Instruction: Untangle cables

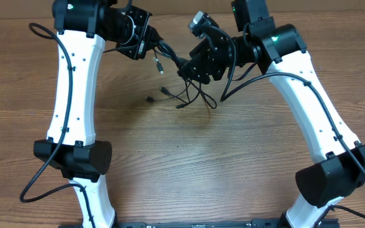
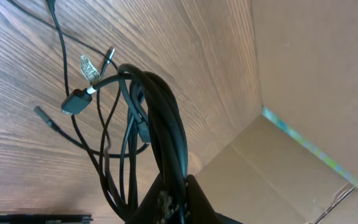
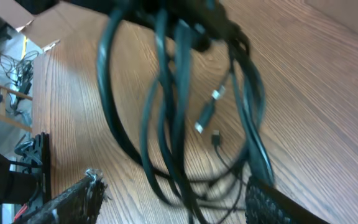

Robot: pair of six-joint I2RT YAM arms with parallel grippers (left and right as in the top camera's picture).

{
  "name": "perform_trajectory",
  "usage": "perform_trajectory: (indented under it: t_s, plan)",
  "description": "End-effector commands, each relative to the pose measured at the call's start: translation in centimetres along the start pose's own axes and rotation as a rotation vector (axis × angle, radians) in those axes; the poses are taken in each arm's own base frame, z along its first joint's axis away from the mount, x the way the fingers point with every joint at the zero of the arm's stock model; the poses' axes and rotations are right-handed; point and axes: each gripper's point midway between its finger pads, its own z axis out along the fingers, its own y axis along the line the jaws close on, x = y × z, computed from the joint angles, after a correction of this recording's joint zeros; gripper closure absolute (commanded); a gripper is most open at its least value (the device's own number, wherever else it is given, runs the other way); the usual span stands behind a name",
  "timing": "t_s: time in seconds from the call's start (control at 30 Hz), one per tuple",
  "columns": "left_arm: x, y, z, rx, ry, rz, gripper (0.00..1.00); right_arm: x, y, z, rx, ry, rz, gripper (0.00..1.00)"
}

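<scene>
Now the cables (image 2: 166,118) are held up above the counter (image 1: 189,158) as a dark bundle strung between the two arms. One end is clamped tight in the closed jaws of the left gripper (image 1: 146,43). Loops are seen hanging between the wide-open jaws of the right gripper (image 3: 173,183), one strand touching a finger. Small plug ends (image 1: 163,92) are trailed down near the wood.

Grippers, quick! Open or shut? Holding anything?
Left gripper: shut on the cables.
Right gripper: open, cables hanging loose between its jaws.
</scene>
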Motion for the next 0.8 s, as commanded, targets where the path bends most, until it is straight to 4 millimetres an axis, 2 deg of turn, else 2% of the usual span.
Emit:
perform_trajectory:
  t_s: [0.0, 0.07, 0.23, 0.27, 0.4, 0.47, 0.57, 0.67, 0.77]
  plan:
    - [1.5, -0.3, -0.6, 0.012, 0.001, 0.023, 0.93, -0.3, 1.2, 0.7, -0.011, 0.005, -0.05, 0.3]
    - [1.5, -0.3, -0.6, 0.012, 0.001, 0.023, 0.93, -0.1, 1.3, 1.1, 0.004, 0.024, -0.054, 0.36]
    - [1.4, -0.2, -0.6, 0.007, -0.011, 0.089, 0.93, 0.6, -0.5, 1.0, 0.106, 0.064, 0.021, 0.7]
    - [1.1, -0.2, -0.6, 0.003, -0.025, 0.11, 0.94, 0.8, -1.0, 0.9, 0.132, 0.071, 0.047, 0.76]
    - [-1.0, 0.3, -0.8, -0.04, -0.143, 0.217, 0.96, 1.1, -1.8, 0.4, 0.161, 0.072, 0.131, 0.89]
    - [-2.2, 0.7, -1.0, -0.077, -0.205, 0.312, 0.94, 1.2, -2.3, 0.0, 0.172, 0.064, 0.181, 0.94]
    - [-3.1, 1.1, -1.2, -0.126, -0.251, 0.449, 0.85, 1.2, -2.7, -0.4, 0.171, 0.048, 0.257, 0.96]
    - [-3.0, 1.4, -1.3, -0.152, -0.24, 0.564, 0.65, 1.0, -2.5, -0.4, 0.154, 0.036, 0.291, 0.96]
    - [-2.9, 1.6, -1.3, -0.182, -0.221, 0.735, 0.59, 0.9, -2.6, -0.5, 0.159, 0.023, 0.364, 0.96]
